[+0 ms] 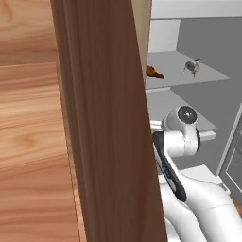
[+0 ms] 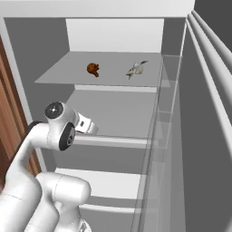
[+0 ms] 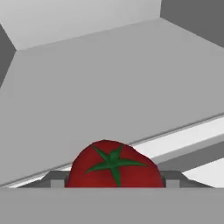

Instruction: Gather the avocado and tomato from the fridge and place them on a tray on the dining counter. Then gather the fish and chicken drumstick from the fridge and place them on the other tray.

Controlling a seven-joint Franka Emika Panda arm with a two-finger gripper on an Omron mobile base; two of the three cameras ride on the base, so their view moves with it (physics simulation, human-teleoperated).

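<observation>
A red tomato (image 3: 114, 168) with a green stem sits between my gripper's (image 3: 114, 183) two dark fingertips (image 3: 57, 180), which press on its sides; it hangs just above a grey shelf of the open fridge (image 2: 113, 113). On the upper shelf lie the brown chicken drumstick (image 2: 93, 69) at the left and the silvery fish (image 2: 136, 69) to its right. Both also appear in the left base view, the drumstick (image 1: 154, 72) and the fish (image 1: 192, 66). My arm reaches into the fridge at middle-shelf height. The avocado, trays and dining counter are out of view.
A tall wooden cabinet panel (image 1: 104, 118) stands close on the left of the fridge opening. The fridge door (image 2: 208, 113) with its shelf rails stands open on the right. A white lower shelf (image 2: 104, 181) lies below the arm.
</observation>
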